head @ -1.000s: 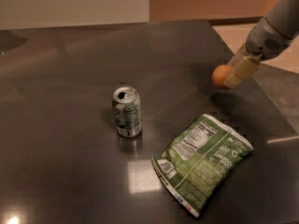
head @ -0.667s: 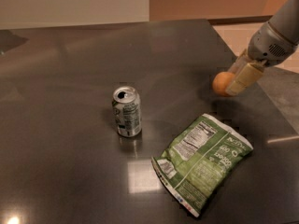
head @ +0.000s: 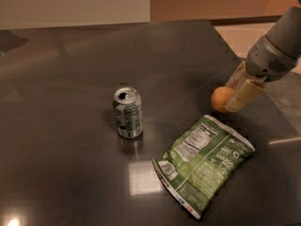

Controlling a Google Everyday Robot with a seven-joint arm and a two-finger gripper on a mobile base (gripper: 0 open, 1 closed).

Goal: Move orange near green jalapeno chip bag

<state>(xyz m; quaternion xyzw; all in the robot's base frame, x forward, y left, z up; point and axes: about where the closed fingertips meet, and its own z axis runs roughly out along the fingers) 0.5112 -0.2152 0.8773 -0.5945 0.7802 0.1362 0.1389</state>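
The orange (head: 220, 99) is small and round, at the right of the dark table, just above the top edge of the green jalapeno chip bag (head: 203, 161). The bag lies flat, label up, at the front right. My gripper (head: 233, 96) reaches in from the right, its pale fingers (head: 244, 94) opening to let go of the orange at or just above the table surface. The arm's grey wrist sits above and right of it.
A silver soda can (head: 128, 112) stands upright in the middle of the dark table (head: 66, 79), left of the bag. The table's right edge runs close behind the gripper, with pale floor beyond it.
The gripper has carried the orange toward the front and a little left, bringing it closer to the chip bag's top edge. Can and bag have not moved.
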